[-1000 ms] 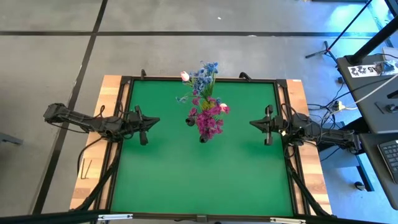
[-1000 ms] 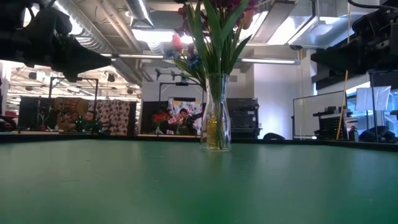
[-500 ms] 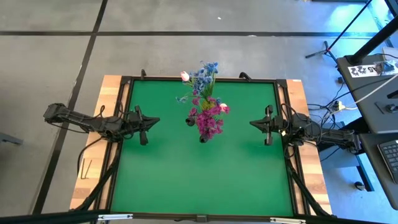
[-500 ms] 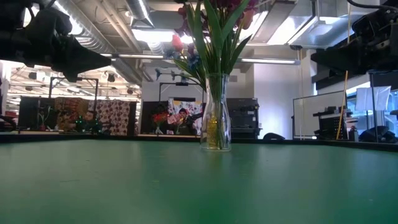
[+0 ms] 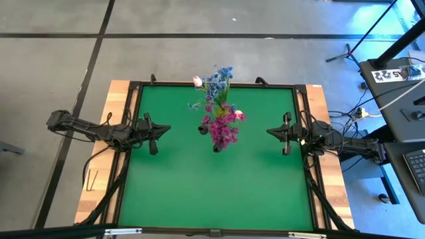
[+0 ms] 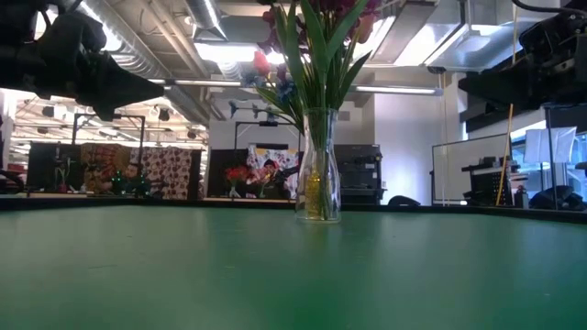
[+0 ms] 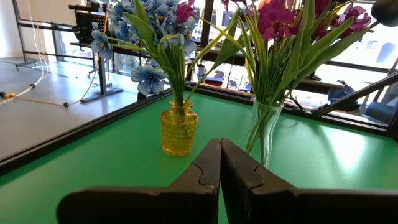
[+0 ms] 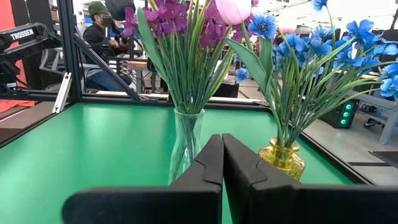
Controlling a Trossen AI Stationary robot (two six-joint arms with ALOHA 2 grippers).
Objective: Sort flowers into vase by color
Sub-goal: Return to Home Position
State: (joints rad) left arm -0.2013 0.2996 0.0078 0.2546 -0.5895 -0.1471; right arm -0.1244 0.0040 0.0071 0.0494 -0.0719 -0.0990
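A clear glass vase [image 6: 318, 165] stands upright near the middle of the green table and holds magenta sprays [image 5: 222, 129] with a pale pink tulip bud [image 5: 238, 114]. Behind it, toward the far edge, a yellow glass vase [image 7: 179, 129] holds blue sprays [image 5: 218, 81] and another pink bud [image 5: 197, 81]. My left gripper [image 5: 164, 128] hovers shut at the table's left side, pointing at the vases. My right gripper [image 5: 270, 132] hovers shut at the right side, facing them. Both stand well away from the vases. No flowers show on the mat.
A raised black frame [image 5: 212, 84] runs round the green mat. Bare green mat [image 5: 212, 186] lies between the vases and the near edge. A person [image 8: 102, 31] sits in the room beyond the table's left side, and tripods and desks stand off to the right.
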